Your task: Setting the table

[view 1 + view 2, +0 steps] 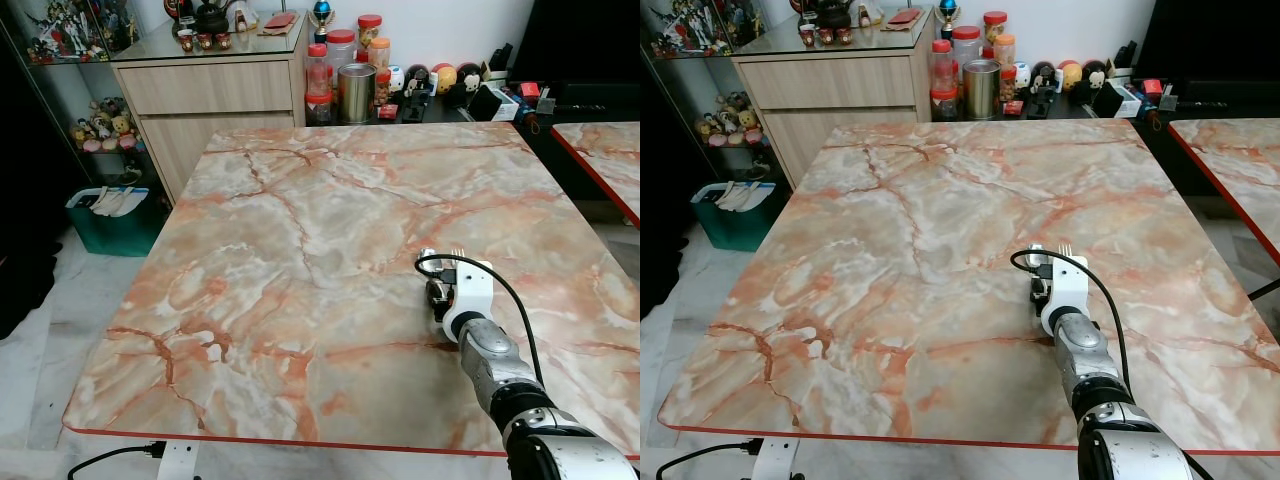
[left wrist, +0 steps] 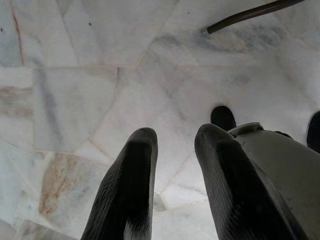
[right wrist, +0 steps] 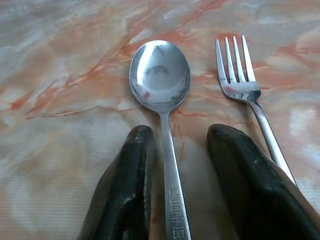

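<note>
Head eyes high over table [image 1: 300, 260]; wrist views close, downward

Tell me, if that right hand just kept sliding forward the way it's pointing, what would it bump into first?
Probably the spoon: its handle lies between the right hand's open fingers, with the bowl straight ahead. The fork lies just beside one finger. Beyond them the marble table looks bare up to its far edge.

We lose the spoon [image 3: 161, 95] handle end at the frame edge; fork [image 3: 240, 75] handle runs behind a finger [image 3: 250, 185]; shelf jars [image 1: 345, 60] too small.
</note>
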You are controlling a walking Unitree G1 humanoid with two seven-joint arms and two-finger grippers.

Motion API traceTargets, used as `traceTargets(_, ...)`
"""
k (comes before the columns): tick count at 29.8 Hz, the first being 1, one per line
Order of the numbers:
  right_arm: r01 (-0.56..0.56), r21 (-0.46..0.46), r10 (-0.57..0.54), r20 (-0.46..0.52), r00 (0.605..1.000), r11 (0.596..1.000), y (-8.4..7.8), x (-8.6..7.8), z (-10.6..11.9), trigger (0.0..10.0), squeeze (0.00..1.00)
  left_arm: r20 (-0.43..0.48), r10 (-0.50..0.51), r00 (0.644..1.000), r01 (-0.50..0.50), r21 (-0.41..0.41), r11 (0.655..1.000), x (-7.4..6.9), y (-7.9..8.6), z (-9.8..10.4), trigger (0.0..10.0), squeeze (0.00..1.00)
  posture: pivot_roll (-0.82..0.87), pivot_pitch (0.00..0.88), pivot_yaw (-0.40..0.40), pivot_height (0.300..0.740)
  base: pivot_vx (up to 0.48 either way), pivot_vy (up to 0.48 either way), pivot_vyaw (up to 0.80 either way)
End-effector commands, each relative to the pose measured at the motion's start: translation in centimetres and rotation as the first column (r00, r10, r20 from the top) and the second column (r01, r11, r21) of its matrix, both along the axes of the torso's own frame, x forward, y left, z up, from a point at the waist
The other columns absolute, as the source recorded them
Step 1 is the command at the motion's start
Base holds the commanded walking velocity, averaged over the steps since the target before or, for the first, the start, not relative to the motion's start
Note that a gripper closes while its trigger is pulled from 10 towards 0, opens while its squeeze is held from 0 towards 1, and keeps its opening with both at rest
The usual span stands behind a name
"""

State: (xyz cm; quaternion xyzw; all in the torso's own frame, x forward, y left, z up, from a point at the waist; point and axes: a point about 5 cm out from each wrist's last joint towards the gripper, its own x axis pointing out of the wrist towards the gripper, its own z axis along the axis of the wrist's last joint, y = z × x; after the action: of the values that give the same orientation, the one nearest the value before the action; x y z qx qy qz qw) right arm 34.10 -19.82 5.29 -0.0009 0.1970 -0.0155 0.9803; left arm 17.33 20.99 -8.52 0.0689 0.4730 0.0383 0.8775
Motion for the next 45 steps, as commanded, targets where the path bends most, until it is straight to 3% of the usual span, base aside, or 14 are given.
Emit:
traceTargets(1, -0.022, 0.008, 0.023, -0.036, 0.999, 1.0, 0.7, -0.2, -0.5, 0.0, 0.0, -0.028, -0.013, 1.0, 0.013, -0.003, 1.0, -0.5, 0.1, -0.2, 10.0, 0.0, -0.04, 0.0, 0.052, 0.74, 0.0, 0.0, 0.0)
traceTargets(12, -0.085, -0.018, 0.085, -0.021, 0.996, 0.996, 1.4, 0.2, -0.1, 0.0, 0.0, -0.049, 0.08, 0.996, -0.082, -0.049, 0.995, -1.0, 0.2, -0.5, 10.0, 0.0, -0.04, 0.0, 0.043, 0.74, 0.0, 0.0, 0.0)
traceTargets(23, -0.096, -0.022, 0.096, -0.006, 0.995, 0.995, 1.6, 0.4, 0.2, 0.0, 0.0, -0.047, 0.085, 0.995, -0.087, -0.05, 0.995, -0.8, 0.2, -0.4, 10.0, 0.0, -0.04, 0.0, 0.04, 0.74, 0.0, 0.0, 0.0)
traceTargets(27, -0.104, -0.036, 0.106, 0.054, 0.993, 0.994, 2.0, 0.8, 1.1, 0.0, 0.0, -0.043, 0.087, 0.995, -0.089, -0.049, 0.995, -0.7, 0.2, -0.4, 10.0, 0.0, -0.04, 0.0, 0.04, 0.74, 0.0, 0.0, 0.0)
traceTargets(28, -0.11, -0.057, 0.115, 0.089, 0.989, 0.992, 2.1, 1.1, 1.7, 10.0, 0.0, -0.038, 0.093, 0.995, -0.094, -0.047, 0.994, -0.7, 0.3, -0.3, 10.0, 0.0, -0.04, 0.0, 0.04, 0.74, 0.0, 0.0, 0.0)
traceTargets(37, -0.138, -0.076, 0.157, 0.375, 0.914, 0.987, 3.7, 3.1, 7.1, 10.0, 0.0, -0.016, 0.102, 0.995, -0.102, -0.023, 0.994, -0.4, 0.7, -0.1, 10.0, 0.0, -0.04, 0.0, 0.044, 0.74, 0.0, 0.0, 0.0)
traceTargets(45, -0.181, -0.098, 0.206, 0.492, 0.846, 0.979, 5.5, 3.7, 10.2, 10.0, 0.0, -0.024, 0.053, 0.998, -0.053, 0.014, 0.998, -0.7, 0.8, -0.2, 10.0, 0.0, -0.04, 0.0, 0.039, 0.74, 0.0, -0.128, 0.0)
